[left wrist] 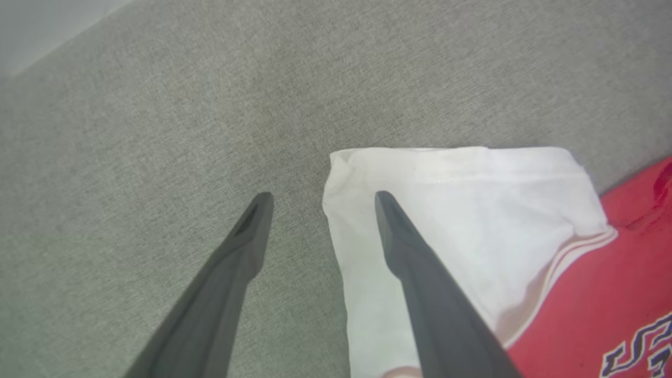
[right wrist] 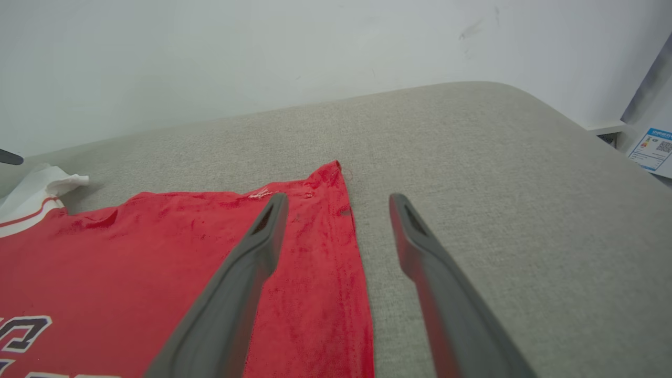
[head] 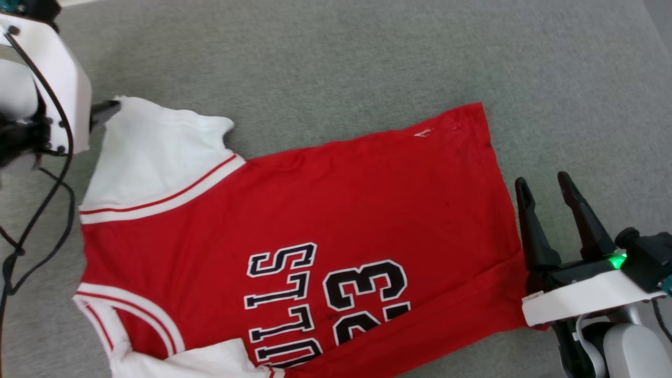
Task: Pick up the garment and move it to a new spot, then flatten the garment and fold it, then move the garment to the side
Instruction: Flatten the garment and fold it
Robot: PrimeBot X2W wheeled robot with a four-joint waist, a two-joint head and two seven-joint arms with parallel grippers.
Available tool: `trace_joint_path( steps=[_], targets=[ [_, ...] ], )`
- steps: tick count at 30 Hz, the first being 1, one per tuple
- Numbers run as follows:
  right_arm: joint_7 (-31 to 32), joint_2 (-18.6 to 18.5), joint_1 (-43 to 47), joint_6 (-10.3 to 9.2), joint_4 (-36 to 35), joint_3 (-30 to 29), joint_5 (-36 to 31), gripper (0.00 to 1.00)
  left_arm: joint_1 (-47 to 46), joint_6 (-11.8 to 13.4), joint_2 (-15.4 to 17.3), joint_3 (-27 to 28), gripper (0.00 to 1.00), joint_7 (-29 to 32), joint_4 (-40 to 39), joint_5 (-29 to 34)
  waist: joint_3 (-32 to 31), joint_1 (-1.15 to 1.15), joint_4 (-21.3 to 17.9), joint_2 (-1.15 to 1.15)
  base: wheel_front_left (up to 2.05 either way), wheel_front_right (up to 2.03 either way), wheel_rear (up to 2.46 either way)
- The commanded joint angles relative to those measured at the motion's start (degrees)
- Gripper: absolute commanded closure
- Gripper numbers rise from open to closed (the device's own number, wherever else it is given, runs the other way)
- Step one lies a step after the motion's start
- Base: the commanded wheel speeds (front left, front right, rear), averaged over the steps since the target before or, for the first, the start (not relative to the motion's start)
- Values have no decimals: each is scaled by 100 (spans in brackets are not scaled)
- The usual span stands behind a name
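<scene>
Grey woven upholstery (head: 367,58) carries the garment (head: 315,210), one long side folded over its front, with its lettering up. My left tool (left wrist: 324,196) sits at its white sleeve (left wrist: 462,210), fingers apart. My right tool (head: 542,181) sits at its hem (right wrist: 347,226), fingers apart, empty.

A grey-green woven upholstered surface (head: 336,58) spreads across the head view, matte and evenly textured. In the right wrist view it ends in a rounded corner against a plain off-white wall (right wrist: 210,63), which bears a faint dark scuff (right wrist: 471,29). At the far right, a blue-and-white printed label (right wrist: 652,148) with a QR code sits beside a small white ledge (right wrist: 606,127). The light is soft and even.
</scene>
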Motion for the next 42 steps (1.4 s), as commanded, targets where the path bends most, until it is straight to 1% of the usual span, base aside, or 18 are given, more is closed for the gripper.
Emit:
trace_joint_path(
  steps=[1,5,7,11,12,16,19,24,28,31,36,38,39,41,42],
  targets=[
    [-91,49,-118,-2,71,40,46,0,-119,96,61,-34,0,259,83,-38,200,-1,-205,0,0,0,0],
    [-196,93,-199,-2,190,124,88,0,-224,211,151,-43,0,587,193,-75,355,-1,-355,0,0,0,0],
    [-247,109,-243,-2,246,153,106,0,-242,220,208,-69,0,666,233,-32,414,-1,-408,0,0,0,0],
    [-301,130,-281,-2,321,192,107,0,-160,311,206,-219,0,824,242,48,488,-1,-456,0,0,0,0],
    [-332,132,-273,-2,348,191,103,0,-23,293,206,-301,100,985,228,-7,516,-1,-454,0,0,0,0],
    [-312,119,-314,-2,363,161,62,0,51,324,165,-274,100,874,186,-38,510,-1,-418,0,0,0,0],
    [-254,65,-328,-2,345,151,23,0,34,338,96,-176,100,516,169,1,454,-1,-351,0,0,0,0],
    [-69,-120,-336,-2,265,138,-35,0,60,163,-12,-73,100,31,92,-41,236,-1,-176,0,0,0,0],
    [396,-511,-409,-2,103,194,-38,0,129,6,-98,-41,100,-414,-97,-20,12,-1,31,0,0,0,0],
    [1140,-964,-486,-2,-32,380,91,0,219,-85,-165,-33,100,-739,-376,-14,-107,-1,212,0,0,0,0],
    [2821,-1850,-897,-2,-277,508,435,0,453,-145,-217,-112,100,-1035,-1082,-12,-176,-1,605,0,0,0,0],
    [3495,-2089,-1176,-3,-315,500,694,0,551,-158,-208,-151,100,-1123,-1408,16,-168,-1,760,0,0,0,0],
    [3845,-2245,-1301,-2,-351,587,831,0,615,-150,-205,-164,100,-1164,-1581,18,-164,-1,828,0,0,0,0],
    [4505,-2491,-1599,-3,-256,590,996,0,705,-114,-197,-171,100,-1275,-1938,71,-134,-1,982,0,0,0,0],
    [4811,-2542,-1716,-3,-187,605,1103,0,765,-88,-185,-169,100,-1331,-2105,98,-116,-1,1052,0,0,0,0]
  ],
)
